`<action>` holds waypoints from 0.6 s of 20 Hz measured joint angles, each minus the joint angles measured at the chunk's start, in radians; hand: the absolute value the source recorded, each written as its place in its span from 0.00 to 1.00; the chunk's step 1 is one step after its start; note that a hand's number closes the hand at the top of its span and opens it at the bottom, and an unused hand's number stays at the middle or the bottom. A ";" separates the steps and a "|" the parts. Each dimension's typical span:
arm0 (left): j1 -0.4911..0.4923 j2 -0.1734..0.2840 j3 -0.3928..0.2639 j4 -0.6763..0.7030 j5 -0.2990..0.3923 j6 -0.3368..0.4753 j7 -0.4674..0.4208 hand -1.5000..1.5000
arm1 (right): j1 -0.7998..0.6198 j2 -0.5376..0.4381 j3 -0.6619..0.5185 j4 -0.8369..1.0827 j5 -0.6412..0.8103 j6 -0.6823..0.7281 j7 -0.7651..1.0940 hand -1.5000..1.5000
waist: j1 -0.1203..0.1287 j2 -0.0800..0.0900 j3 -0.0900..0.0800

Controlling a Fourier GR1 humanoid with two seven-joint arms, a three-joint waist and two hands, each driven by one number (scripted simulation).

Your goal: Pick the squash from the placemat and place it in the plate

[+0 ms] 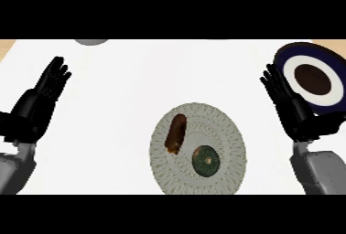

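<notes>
Two black hands framed the white counter [135, 82], one at each side of the head view. At the far left, the left hand [40, 98] stood with its fingers straight and pointing away from the robot, released and holding nothing, its grey forearm [15, 167] coming in from the lower left corner. Above it and a little to the right, a small grey rounded thing [91, 41] showed at the counter's far edge, cut off so that I could not tell what it was.

Near the middle lay the round grey placemat [226, 137], patterned in rings. On its left part rested an elongated brown item [177, 133], lying lengthwise and slightly tilted. Just to the right of that and nearer the robot sat the squash [206, 160], dark green and round with a pale spot at its centre, still on the placemat and touched by neither hand.

Further right, the right hand [290, 107] was likewise released, fingers straight and extended away from the robot, well apart from the squash. Its grey forearm [317, 167] rose from the lower right. Just beyond the fingers, at the upper right, lay the plate [307, 52], dark blue at the rim with a white ring and a dark brown centre.
</notes>
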 measured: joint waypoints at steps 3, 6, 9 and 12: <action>0.010 -0.021 0.005 0.041 -0.004 0.008 0.009 0.50 | -0.028 0.007 0.035 0.019 0.001 0.061 -0.017 1.00 | -0.006 -0.011 0.020; 0.034 -0.032 0.000 0.078 -0.008 0.020 0.037 0.50 | -0.062 0.007 0.075 0.016 -0.039 0.179 -0.035 1.00 | -0.004 -0.016 0.030; 0.056 -0.049 -0.011 0.101 0.001 0.025 0.065 0.50 | -0.086 -0.095 0.089 -0.012 0.142 0.123 -0.107 0.00 | -0.015 -0.027 0.026; 0.067 -0.077 -0.021 0.121 0.000 0.037 0.079 0.50 | 0.003 -0.020 0.065 0.038 0.139 0.068 -0.269 0.00 | -0.021 -0.022 0.034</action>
